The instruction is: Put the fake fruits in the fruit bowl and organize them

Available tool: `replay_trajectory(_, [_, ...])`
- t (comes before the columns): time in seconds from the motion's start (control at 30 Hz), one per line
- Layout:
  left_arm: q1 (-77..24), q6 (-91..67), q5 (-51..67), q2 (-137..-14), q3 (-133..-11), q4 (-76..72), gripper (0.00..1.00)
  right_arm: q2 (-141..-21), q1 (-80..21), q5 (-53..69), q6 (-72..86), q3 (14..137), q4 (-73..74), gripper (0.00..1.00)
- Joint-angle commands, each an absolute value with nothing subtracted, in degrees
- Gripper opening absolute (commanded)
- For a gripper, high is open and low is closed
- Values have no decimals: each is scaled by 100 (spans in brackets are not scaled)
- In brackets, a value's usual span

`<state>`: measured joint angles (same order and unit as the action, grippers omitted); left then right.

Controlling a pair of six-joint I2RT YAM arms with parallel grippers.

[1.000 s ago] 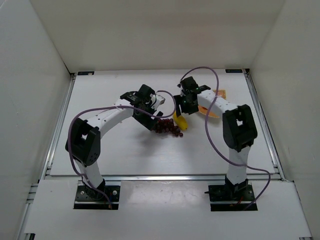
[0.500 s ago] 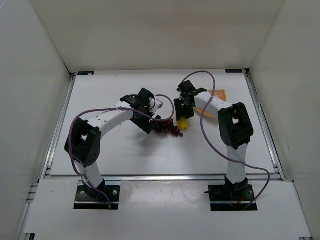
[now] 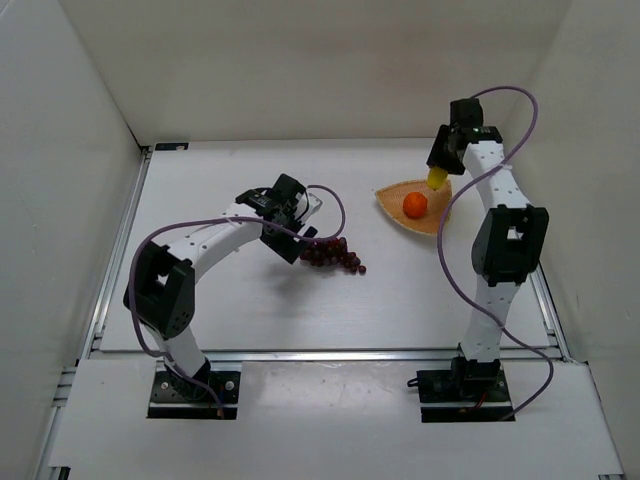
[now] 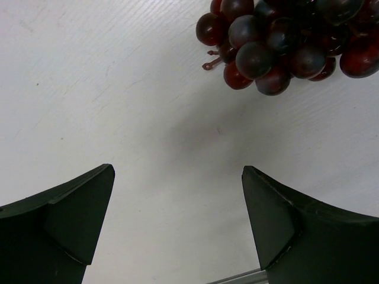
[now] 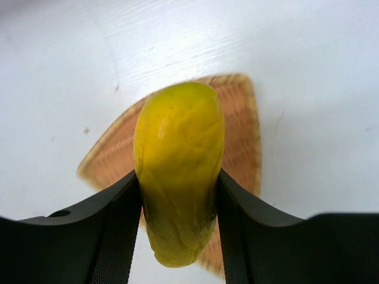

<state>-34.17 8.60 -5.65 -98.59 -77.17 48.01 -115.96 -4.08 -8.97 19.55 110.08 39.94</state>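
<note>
**Right claw** (image 3: pixel 440 168) – clenched on the yellow fruit (image 5: pixel 177 154), one finger (image 5: pixel 112 228) pressed to each long side. The fruit's blunt end pokes out past the fingertips. It hangs raised over the far corner of the fruit bowl (image 3: pixel 392 203). In the wrist view the woven floor and pale rim (image 5: pixel 251 142) fan out directly beneath the fruit. White table shows beyond the rim on both sides.

**Orange** (image 3: pixel 415 204) – lying inside the bowl, below the claw and a little toward the arm bases, apart from the held fruit.

**Room about the right claw** – the back wall and the right-hand wall both stand near. The table's far edge is close behind the claw. The open side is toward the middle of the table (image 3: pixel 250 300).

**Left claw** (image 4: pixel 177 171) – released, jaws spread wide over bare table, nothing between them.

**Grape bunch** (image 4: pixel 284 41) – on the table just ahead of the fingertips, off toward the right-hand finger (image 4: pixel 296 219). It sits outside the gap and touches neither finger. It is well apart from the bowl, with bare white surface between.

**Room about the left claw** – bare table ahead-left and to both sides, the side rail and left wall well away.
</note>
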Motion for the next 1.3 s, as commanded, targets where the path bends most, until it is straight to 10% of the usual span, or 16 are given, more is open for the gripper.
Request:
replay_trajectory(0.0, [-3393, 967, -826, -9431, -7752, 4860, 100, -12338, -431, -1169, 1784, 11451, 4799, 7])
replay_trajectory(0.33, [-3585, 1228, -879, -9325, -7752, 4860, 100, -11805, -237, -555, 1872, 10662, 4343, 100])
replay_trajectory(1.1, [-4729, 3410, -906, -12541, -10053, 4597, 99, -7735, -176, -369, 1854, 8121, 4052, 100])
replay_trajectory(1.27, [-4729, 2980, -844, -12665, -10730, 5079, 39, -7243, -176, -168, 1978, 7797, 3920, 100])
